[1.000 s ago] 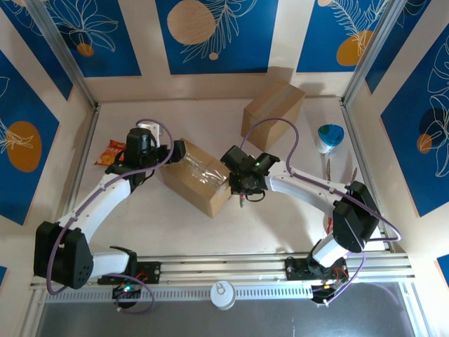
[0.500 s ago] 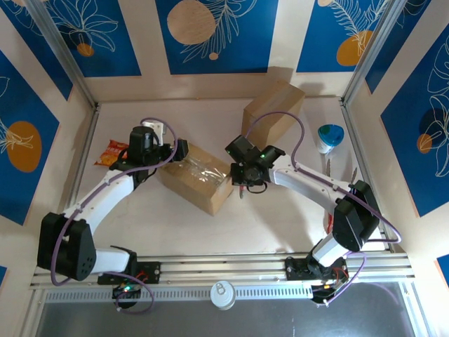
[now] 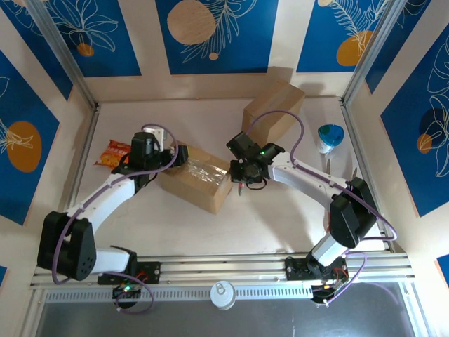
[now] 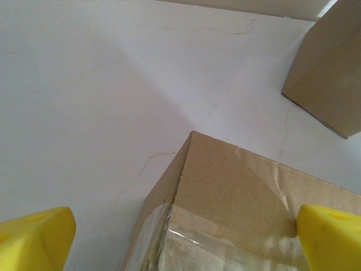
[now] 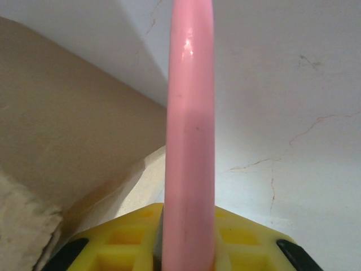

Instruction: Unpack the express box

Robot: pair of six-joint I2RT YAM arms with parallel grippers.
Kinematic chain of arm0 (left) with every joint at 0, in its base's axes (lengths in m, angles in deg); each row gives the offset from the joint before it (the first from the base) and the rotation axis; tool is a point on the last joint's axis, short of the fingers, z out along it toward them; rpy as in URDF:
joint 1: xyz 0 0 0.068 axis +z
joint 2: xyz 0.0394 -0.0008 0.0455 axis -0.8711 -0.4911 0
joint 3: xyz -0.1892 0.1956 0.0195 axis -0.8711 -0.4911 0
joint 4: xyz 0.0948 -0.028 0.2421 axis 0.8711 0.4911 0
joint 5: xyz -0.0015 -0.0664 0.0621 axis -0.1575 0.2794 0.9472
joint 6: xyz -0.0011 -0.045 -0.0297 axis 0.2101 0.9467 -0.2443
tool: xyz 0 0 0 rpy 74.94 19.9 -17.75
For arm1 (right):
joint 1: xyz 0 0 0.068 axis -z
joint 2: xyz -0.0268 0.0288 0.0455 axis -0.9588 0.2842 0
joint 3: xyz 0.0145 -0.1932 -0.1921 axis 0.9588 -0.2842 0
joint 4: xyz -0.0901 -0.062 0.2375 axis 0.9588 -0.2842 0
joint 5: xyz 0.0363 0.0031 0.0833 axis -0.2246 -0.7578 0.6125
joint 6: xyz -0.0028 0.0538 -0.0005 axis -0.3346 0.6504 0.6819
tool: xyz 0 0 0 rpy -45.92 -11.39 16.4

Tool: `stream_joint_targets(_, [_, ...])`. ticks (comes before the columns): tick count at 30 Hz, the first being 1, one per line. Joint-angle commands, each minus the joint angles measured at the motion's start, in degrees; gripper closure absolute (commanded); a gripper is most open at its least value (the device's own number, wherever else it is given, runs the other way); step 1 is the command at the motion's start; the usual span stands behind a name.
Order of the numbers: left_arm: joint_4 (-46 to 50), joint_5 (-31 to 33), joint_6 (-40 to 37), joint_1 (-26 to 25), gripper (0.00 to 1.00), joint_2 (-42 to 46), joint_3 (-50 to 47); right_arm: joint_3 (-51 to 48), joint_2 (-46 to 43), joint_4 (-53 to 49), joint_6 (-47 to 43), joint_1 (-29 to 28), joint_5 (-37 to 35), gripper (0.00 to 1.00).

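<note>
- A flat orange snack packet [image 3: 112, 152] lies at the far left of the white table [image 3: 280, 225].
- The left gripper [image 3: 177, 156] has its yellow fingers [image 4: 34, 237] spread wide apart at the left end of the box (one corner of the box sits between them).
- The brown cardboard box with clear tape on top [image 3: 200, 179] rests in the middle of the table, between the two grippers.
- The right gripper [image 3: 241, 180] is squeezed tight on a thin pink stick [image 5: 190, 113], just beside the box's right end.
- A second plain brown box [image 3: 272, 109] stands farther back.
</note>
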Motion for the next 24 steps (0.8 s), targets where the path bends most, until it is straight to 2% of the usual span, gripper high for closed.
stream_joint_targets(1, [-1.59, 1.47, 0.37, -0.43, 0.0, 1.76, -2.0, 0.45, 0.25, 1.0, -0.86, 0.44, 1.84, 1.0])
stream_joint_targets(8, [-3.4, 3.28, 0.86, -0.62, 0.0, 0.45, -3.82, -0.35, -0.14, 1.29, -0.6, 0.45, 2.1, 1.0])
stream_joint_targets(17, [0.87, 11.7, 2.17, -2.45, 0.0, -0.47, -6.45, 0.62, -0.44, 1.0, -2.06, 1.37, 3.21, 1.0])
stream_joint_targets(24, [2.84, 16.38, 3.03, -3.18, 0.0, -1.58, -7.86, -1.73, -4.73, 0.22, -0.93, 1.59, 4.29, 1.0])
